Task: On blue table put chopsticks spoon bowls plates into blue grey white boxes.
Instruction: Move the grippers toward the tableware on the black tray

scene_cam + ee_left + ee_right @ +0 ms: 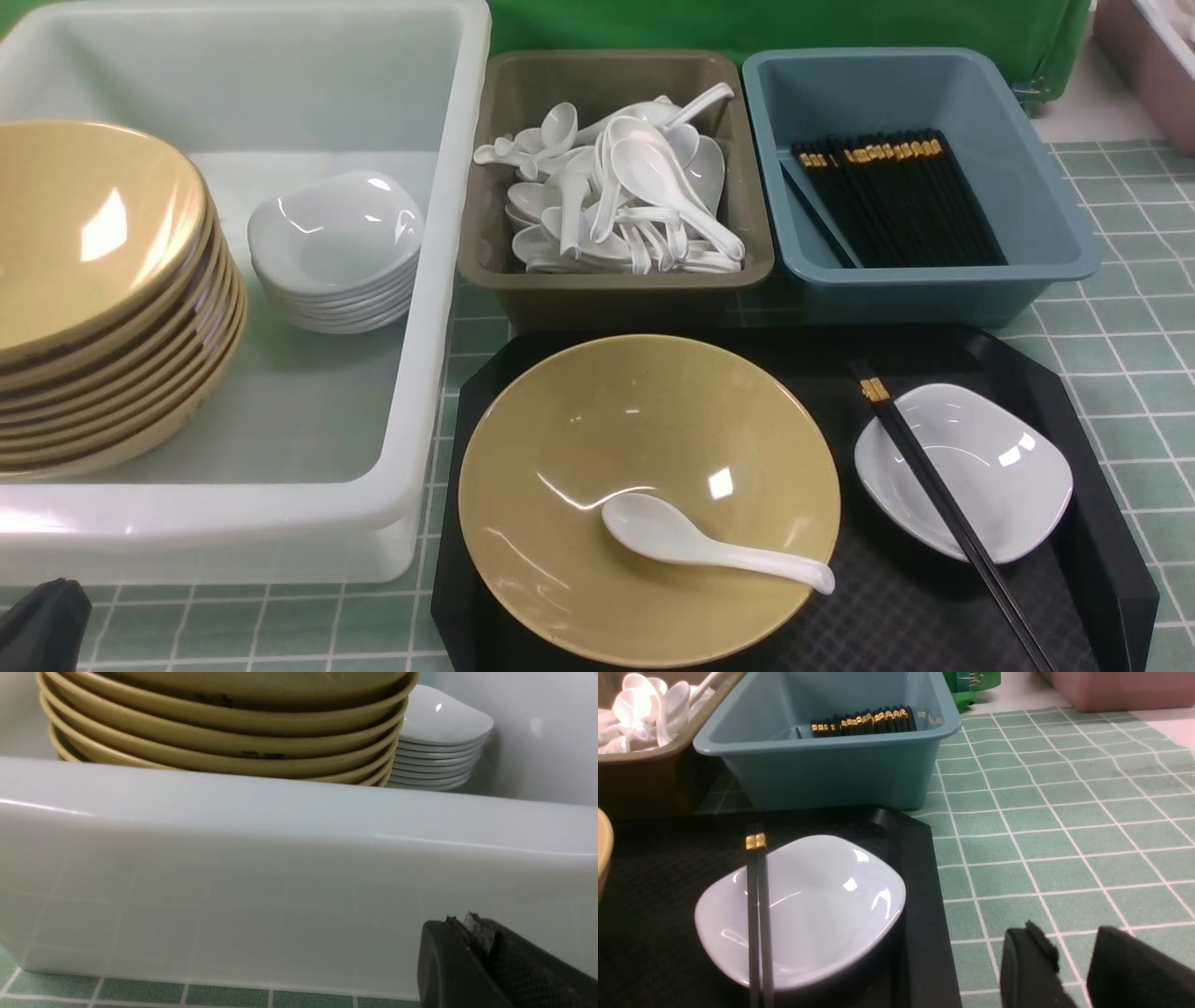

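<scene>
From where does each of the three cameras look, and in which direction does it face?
Front: between the arms, facing forward and down at the black tray; a bit of left arm shows.
Left wrist: low, facing the white box wall; shut left jaws show.
Right wrist: low, facing plate, chopsticks, blue box; open right jaws show.
Shared: front and right wrist both see that plate.

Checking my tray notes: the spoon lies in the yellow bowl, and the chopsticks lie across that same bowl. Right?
No. The spoon is in the bowl, but the chopsticks lie across the small white plate beside it; the front view shows this.
</scene>
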`<move>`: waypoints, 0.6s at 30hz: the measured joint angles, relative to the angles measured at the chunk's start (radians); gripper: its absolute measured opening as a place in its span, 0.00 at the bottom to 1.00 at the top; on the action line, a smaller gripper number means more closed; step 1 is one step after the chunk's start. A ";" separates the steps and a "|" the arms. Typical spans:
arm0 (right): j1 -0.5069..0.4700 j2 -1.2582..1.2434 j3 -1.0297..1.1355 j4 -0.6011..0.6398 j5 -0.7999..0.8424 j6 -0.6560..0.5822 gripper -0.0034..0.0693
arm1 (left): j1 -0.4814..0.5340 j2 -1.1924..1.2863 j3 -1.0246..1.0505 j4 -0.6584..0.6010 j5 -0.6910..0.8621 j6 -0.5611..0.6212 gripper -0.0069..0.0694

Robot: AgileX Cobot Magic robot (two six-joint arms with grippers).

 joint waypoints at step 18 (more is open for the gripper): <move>0.000 0.000 0.000 0.000 0.000 0.030 0.37 | 0.000 0.000 0.000 0.073 -0.008 0.002 0.09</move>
